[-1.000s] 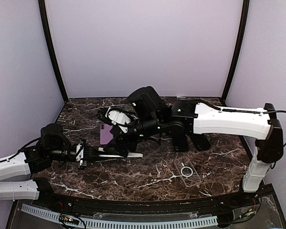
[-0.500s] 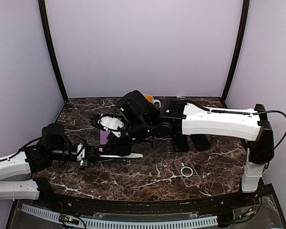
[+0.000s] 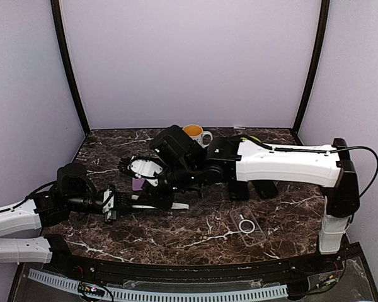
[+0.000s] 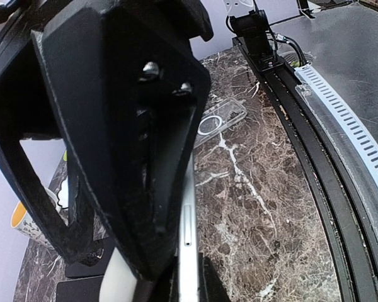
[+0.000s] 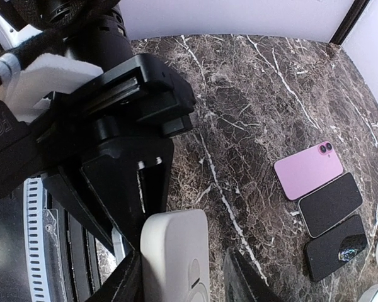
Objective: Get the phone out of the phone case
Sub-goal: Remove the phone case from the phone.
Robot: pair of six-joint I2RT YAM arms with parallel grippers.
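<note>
The phone (image 4: 188, 229) shows as a thin silver edge with its slot, standing on edge above the table. My left gripper (image 3: 113, 202) is shut on its near end. The white phone case (image 5: 176, 255) is seen from the back in the right wrist view. It sits between the fingers of my right gripper (image 5: 186, 277), against the left finger. A strip of table shows before the right finger (image 5: 242, 280). In the top view my right gripper (image 3: 154, 194) reaches across to the phone (image 3: 176, 205). Its grip on the phone case is unclear.
A clear case (image 3: 247, 225) with a ring lies front right. A mug (image 3: 194, 132) stands at the back. A pink phone (image 5: 309, 170) and two dark phones (image 5: 331, 202) lie flat on the marble table (image 3: 195, 236). Dark slabs (image 3: 264, 187) sit under my right arm.
My right arm has shifted left and lower over the phone, uncovering the mug behind it. Its jaws have narrowed round the white case. The left arm has held still.
</note>
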